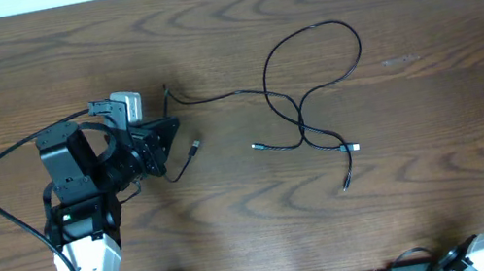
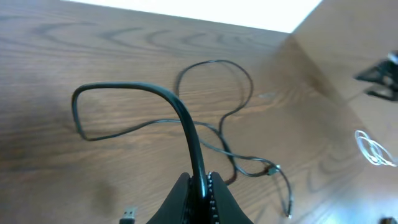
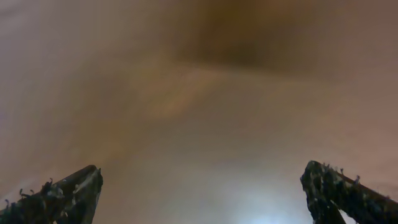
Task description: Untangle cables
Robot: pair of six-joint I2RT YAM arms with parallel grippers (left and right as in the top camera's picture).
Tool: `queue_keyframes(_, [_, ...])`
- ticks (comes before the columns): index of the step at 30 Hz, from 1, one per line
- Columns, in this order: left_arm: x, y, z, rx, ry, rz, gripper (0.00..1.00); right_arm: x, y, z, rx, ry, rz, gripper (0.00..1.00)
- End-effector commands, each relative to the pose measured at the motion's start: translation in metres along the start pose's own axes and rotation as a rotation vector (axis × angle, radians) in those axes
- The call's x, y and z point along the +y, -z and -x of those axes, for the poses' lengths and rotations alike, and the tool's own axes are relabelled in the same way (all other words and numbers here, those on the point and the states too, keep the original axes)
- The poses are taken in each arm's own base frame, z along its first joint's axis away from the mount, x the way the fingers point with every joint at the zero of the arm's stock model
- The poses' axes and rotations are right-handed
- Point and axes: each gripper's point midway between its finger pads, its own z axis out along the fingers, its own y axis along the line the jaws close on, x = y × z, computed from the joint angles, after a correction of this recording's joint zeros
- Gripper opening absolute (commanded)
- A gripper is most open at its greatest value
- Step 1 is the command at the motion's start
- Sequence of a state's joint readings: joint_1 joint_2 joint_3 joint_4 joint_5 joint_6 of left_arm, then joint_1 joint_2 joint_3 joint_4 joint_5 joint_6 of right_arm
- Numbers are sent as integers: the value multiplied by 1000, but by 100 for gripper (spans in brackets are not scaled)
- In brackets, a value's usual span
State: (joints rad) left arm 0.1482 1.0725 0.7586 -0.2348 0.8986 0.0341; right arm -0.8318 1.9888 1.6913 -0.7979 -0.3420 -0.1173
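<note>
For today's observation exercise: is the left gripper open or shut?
Shut: the left gripper has its jaws pinched on a black cable.

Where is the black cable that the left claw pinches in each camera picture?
Overhead: left of centre, the held cable runs right from the left gripper.
Left wrist: centre, rising from the gripper and arching left.
Right wrist: not in it.
Shared landmark: the silver-tipped plug.

**Inspector:** Cords [image 2: 191, 130] on the table [image 1: 450, 199]?
**Assistant:** At least two. They cross, so no firmer count.
**Inspector:** Plug ends [image 1: 195, 146]?
**Assistant:** Four plain from overhead, possibly a fifth.
**Inspector:** Arms [image 1: 87, 270]?
**Assistant:** Two.
</note>
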Motion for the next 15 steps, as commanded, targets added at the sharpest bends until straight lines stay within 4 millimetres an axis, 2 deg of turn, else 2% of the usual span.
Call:
queue_keyframes(1, [-28,5,8,-29,-47,-129,8,101,5,-2,-10,242,275,99])
queue_keyframes(5, [-45,18,25,-97,-65,-145,8,167,-5,-24,58,348,346,98])
queue_keyframes(8, [-62,34,39,-165,-98,-154,8,222,-8,-50,115,479,420,99])
queue_keyframes(12, [-91,60,53,-247,-169,-165,8,298,-4,-104,201,733,531,99])
queue_keyframes(15, [-108,75,57,-290,-200,-170,8,346,8,-145,241,900,651,99])
